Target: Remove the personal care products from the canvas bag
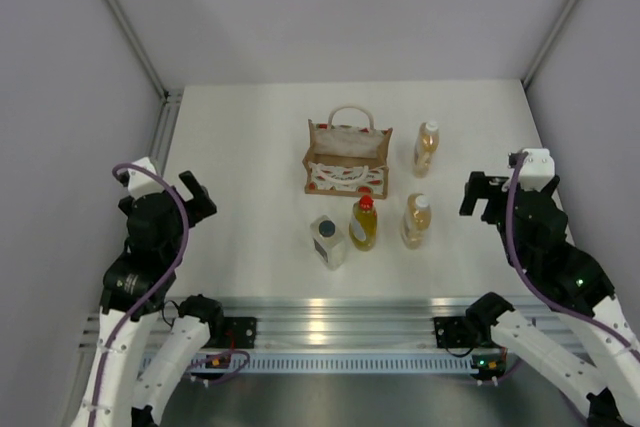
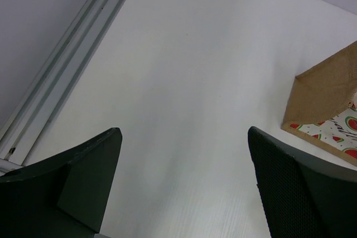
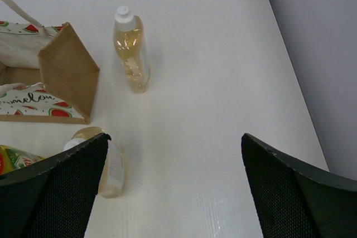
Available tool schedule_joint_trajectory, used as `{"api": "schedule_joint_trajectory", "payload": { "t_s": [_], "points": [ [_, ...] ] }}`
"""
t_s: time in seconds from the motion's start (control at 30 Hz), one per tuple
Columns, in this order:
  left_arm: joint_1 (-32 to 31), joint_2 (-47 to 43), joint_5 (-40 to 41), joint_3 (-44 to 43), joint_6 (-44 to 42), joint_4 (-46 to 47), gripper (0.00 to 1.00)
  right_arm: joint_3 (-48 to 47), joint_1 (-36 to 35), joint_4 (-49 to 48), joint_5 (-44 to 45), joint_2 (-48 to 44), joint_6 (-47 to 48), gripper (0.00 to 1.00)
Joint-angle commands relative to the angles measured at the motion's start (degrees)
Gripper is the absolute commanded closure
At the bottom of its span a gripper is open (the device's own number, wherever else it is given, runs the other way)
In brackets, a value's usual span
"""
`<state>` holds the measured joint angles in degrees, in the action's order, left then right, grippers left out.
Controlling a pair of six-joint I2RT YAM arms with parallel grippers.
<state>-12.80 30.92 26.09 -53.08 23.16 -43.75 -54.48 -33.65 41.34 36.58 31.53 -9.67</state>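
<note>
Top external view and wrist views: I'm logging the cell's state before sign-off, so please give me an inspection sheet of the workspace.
Surface: white table, no spills seen.
Job's things: canvas bag upright, mid-table; far slim amber bottle to its right; near slim amber bottle, red-capped bottle and grey-capped bottle in a row nearer the arms; all four outside the bag.
Clutter: nothing seen.
Grippers: left gripper and right gripper open, holding nothing.
Cables: left purple cable and right purple cable run along their arms, away from the bottles.
Surroundings: grey walls; aluminium rail at the near edge.
</note>
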Motion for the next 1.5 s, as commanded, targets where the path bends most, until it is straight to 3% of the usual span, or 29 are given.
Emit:
{"api": "schedule_joint_trajectory", "payload": {
  "t_s": [0.0,0.2,0.4,1.47],
  "points": [
    [-0.47,-0.94,-1.91,0.08,-2.68,1.29,0.01,-0.81,-0.45,4.00,4.02,-2.34,0.44,0.01],
    [-4.34,-2.26,-1.66,0.87,-4.44,1.30,0.01,0.69,-0.54,4.71,5.43,-7.88,-0.08,0.01],
    [-10.92,-5.86,4.67,2.54,-3.56,1.47,0.01,-0.37,-0.45,6.38,5.43,-8.59,-0.35,0.00],
    [-11.11,-9.47,4.41,4.74,-2.85,2.70,0.01,-0.19,-0.45,6.21,3.94,-9.38,-0.35,0.01]
  ]
}}
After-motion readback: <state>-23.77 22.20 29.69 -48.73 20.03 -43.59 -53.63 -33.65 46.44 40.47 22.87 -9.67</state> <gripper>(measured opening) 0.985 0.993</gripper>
